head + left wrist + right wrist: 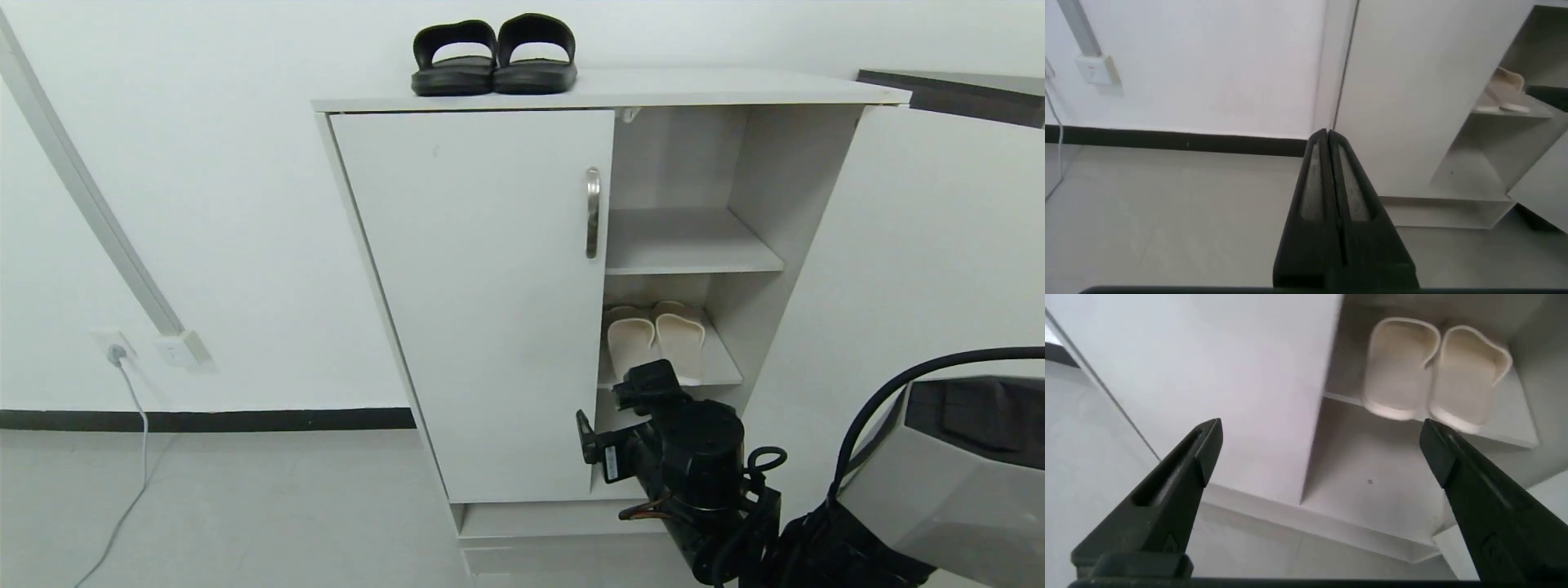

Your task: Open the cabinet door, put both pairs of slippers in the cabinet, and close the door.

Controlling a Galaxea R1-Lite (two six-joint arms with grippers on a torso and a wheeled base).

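The white cabinet (pixel 482 302) stands with its left door shut and its right door (pixel 922 269) swung wide open. A pair of black slippers (pixel 494 57) rests on the cabinet top. A pair of cream slippers (pixel 655 339) lies side by side on the middle shelf, also seen as cream slippers (pixel 1437 371) and cream slippers (pixel 1503 90). My right gripper (pixel 649 380) hovers just in front of and below that shelf, and the right gripper (pixel 1321 431) is open with nothing between its fingers. My left gripper (pixel 1328 147) is shut on nothing, held out level toward the cabinet's left edge.
A metal handle (pixel 593 212) runs down the shut door's right edge. An upper shelf (pixel 686 241) sits above the cream slippers. On the wall to the left are a socket with a trailing cable (pixel 114 353), a small box (pixel 181 349) and a slanted conduit.
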